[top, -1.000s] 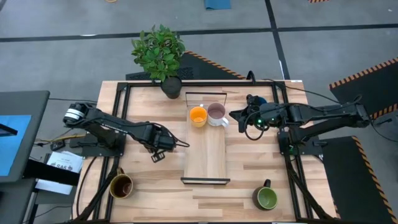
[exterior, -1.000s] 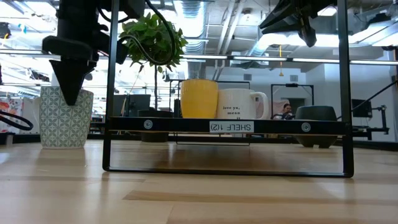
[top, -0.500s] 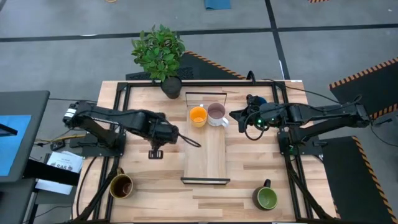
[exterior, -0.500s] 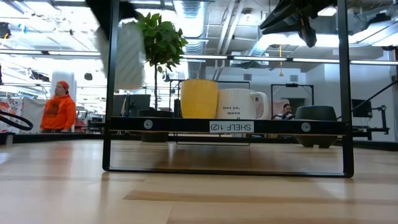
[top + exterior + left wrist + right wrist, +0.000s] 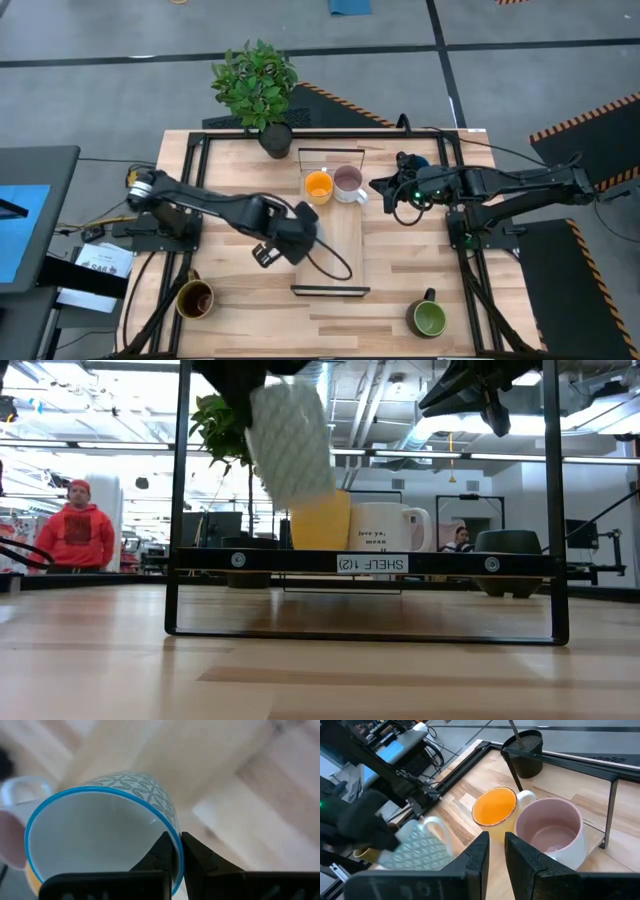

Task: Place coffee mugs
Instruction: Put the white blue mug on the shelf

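Note:
My left gripper (image 5: 299, 240) is shut on a white mug with a grey-green pattern and a blue rim (image 5: 290, 445), held in the air over the left edge of the wooden shelf (image 5: 335, 262). That mug also shows in the right wrist view (image 5: 417, 854). An orange mug (image 5: 318, 186) and a pale pink mug (image 5: 347, 181) stand on their bases side by side at the shelf's far end. My right gripper (image 5: 375, 185) hovers partly open just right of the pink mug. A brown mug (image 5: 195, 298) and a green mug (image 5: 428, 318) stand near the table's near edge. My left gripper pinches the patterned mug's wall at the rim (image 5: 170, 832), one finger inside the mug and one outside. The fingers (image 5: 161, 851) come from above, pointing down. The mug hangs below them, lifted clear of table and shelf and tilted.
The shelf has a black metal frame (image 5: 178, 510) with upright posts at its corners. A potted plant (image 5: 258, 85) stands at the table's far edge. The near half of the shelf board is bare. A person in a red hoodie (image 5: 78, 532) stands in the room beyond.
My left gripper has risen and swung toward the table's right, from the table's left part to the shelf. The patterned mug, standing on the table a second ago, has been lifted clear, carried with the gripper, and now hangs tilted.

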Available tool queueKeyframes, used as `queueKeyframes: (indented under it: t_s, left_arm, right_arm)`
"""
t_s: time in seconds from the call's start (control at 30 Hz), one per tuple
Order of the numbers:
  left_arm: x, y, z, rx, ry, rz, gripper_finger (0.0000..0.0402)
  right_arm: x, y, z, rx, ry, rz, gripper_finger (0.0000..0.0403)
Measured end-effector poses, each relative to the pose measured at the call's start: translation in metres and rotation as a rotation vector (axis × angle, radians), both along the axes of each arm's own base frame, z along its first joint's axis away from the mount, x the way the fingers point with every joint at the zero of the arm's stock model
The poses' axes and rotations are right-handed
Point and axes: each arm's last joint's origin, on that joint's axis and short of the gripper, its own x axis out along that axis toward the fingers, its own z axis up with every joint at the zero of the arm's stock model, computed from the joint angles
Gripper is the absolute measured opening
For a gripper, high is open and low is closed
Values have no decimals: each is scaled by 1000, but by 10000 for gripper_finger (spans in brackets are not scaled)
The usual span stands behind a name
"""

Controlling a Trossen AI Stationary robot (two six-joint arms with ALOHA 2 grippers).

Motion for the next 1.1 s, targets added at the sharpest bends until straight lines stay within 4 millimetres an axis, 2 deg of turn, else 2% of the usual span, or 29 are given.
queueKeyframes:
  t_s: [0.13, 0.37, 0.53, 0.73, 1.1]
  left_arm:
    - [15, -1, -21, 53, 53, -65, 2]
    - [32, 9, -47, 115, 114, -56, 2]
    - [35, 16, -49, 121, 108, -27, 8]
    - [38, 25, -48, 116, 85, 16, 35]
    - [39, 25, -48, 116, 72, 41, 75]
  right_arm:
    - [-1, 0, -2, -1, 20, -1, 88]
    - [-2, 0, -4, -2, 42, -3, 88]
    - [-2, 0, -4, -2, 43, -3, 88]
    - [-2, 0, -4, -2, 43, -3, 88]
    - [-2, 0, -4, -2, 43, -3, 88]
